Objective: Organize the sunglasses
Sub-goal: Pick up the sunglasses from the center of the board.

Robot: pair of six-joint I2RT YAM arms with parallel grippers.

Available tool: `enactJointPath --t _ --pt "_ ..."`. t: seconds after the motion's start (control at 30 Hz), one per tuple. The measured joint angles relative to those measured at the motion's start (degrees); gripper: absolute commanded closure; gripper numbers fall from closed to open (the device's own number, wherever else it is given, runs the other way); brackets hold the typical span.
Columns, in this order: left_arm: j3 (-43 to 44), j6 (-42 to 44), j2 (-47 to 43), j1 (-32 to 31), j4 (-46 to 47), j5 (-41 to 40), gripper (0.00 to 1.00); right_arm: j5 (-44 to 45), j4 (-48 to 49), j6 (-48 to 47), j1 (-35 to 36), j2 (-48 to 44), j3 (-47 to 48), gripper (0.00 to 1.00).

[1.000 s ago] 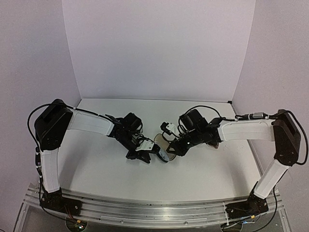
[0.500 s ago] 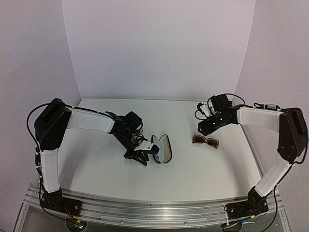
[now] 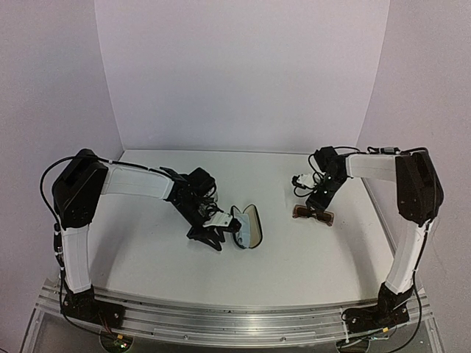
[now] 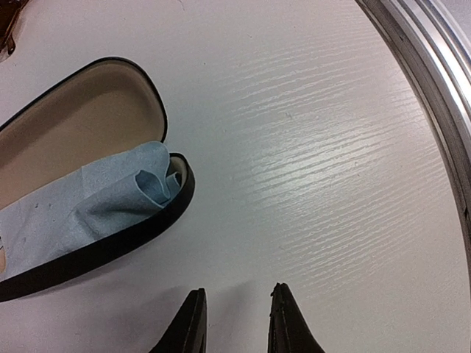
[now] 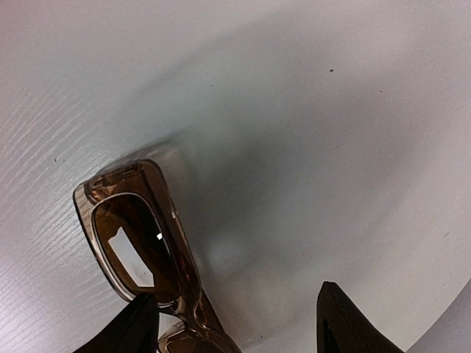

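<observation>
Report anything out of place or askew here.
The pale blue cloth lies crumpled, not folded, in the open black case, bunched against its rim. The brown sunglasses lie outside it on the table.

The white table bears 2 things — an open black case and brown sunglasses.

Right claw now over sunglasses

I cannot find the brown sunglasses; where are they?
Top view: the brown sunglasses lie on the table at right, beneath the open right gripper, apart from the open case.
</observation>
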Motion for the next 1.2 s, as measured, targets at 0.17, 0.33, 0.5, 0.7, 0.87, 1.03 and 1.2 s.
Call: enactJointPath --t 0.17,0.33,0.5,0.7,0.87,1.03,1.2 --pt "0.0 -0.1 0.0 0.6 0.0 -0.2 0.77 -1.3 -4.5 -4.4 -0.1 1.5 0.8 0.36" --pt "0.0 -0.1 0.0 1.0 0.0 -0.4 0.77 -1.4 -7.3 -7.0 -0.2 4.6 2.0 0.40" --pt "0.0 -0.5 0.0 1.3 0.1 -0.5 0.77 -1.3 -8.6 -7.2 -0.2 6.6 4.0 0.69" --pt "0.4 -0.4 0.0 2.2 -0.8 -0.5 0.76 -0.9 -8.8 -6.0 -0.2 7.2 5.4 0.86" --pt "1.5 0.0 0.0 3.7 -1.0 -0.9 0.76 -2.5 -8.9 -1.4 -0.2 7.0 5.9 0.90" --pt "1.6 -0.1 0.0 4.5 -0.9 -1.0 0.75 -7.0 -9.0 5.1 -0.5 4.9 5.9 0.93" --pt "1.6 -0.5 0.0 4.5 -0.9 -1.0 0.75 -13.3 -8.5 15.6 -0.5 1.1 5.6 0.94"
